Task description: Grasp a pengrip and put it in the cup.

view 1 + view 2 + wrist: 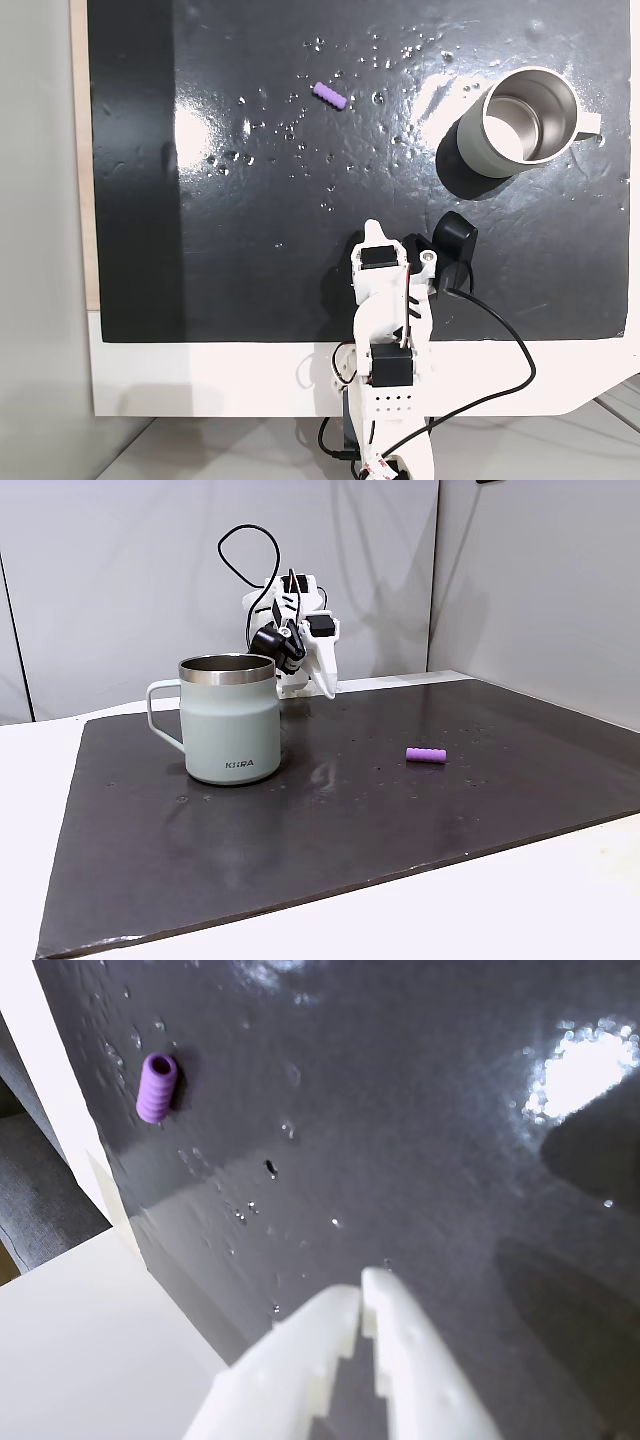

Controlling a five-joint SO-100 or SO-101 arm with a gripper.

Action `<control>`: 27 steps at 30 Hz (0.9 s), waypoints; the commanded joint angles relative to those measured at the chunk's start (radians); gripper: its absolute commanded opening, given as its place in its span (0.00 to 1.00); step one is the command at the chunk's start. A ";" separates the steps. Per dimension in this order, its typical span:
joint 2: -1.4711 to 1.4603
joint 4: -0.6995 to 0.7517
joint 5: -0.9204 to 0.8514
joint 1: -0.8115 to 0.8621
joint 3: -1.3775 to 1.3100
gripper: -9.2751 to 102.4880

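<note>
Your pengrip (329, 95) is lying on its side on the black mat (300, 200), in the upper middle of a fixed view and well apart from everything else. In the other fixed view it is sitting right of centre (426, 754), and in the wrist view it is showing in the upper left (157, 1086), its open end facing the camera, close to the mat's edge.

Your cup (522, 121) is standing upright in the upper right of a fixed view, handle pointing right, mouth open. In the other fixed view it is standing left of centre (229, 720), handle to the left.

Your fingers (360, 1305) are coming in from the bottom edge of the wrist view, tips pressed together and holding nothing, hanging over bare mat well short of the pengrip. Your arm (385, 300) is sitting folded at the lower middle of a fixed view, by the mat's near edge on the white tabletop (200, 380).
</note>
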 commanded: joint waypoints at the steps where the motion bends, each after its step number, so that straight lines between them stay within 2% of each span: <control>1: 0.012 -0.032 -0.034 -0.029 -0.008 0.08; 10: 0.012 -0.041 -0.034 -0.037 -0.011 0.08; 14: -0.003 -0.043 -0.043 -0.064 -0.143 0.08; 19: -0.393 -0.046 0.009 -0.101 -0.465 0.08; 24: -0.675 -0.160 0.060 -0.097 -0.618 0.08; 27: -0.862 -0.161 0.155 -0.101 -0.750 0.08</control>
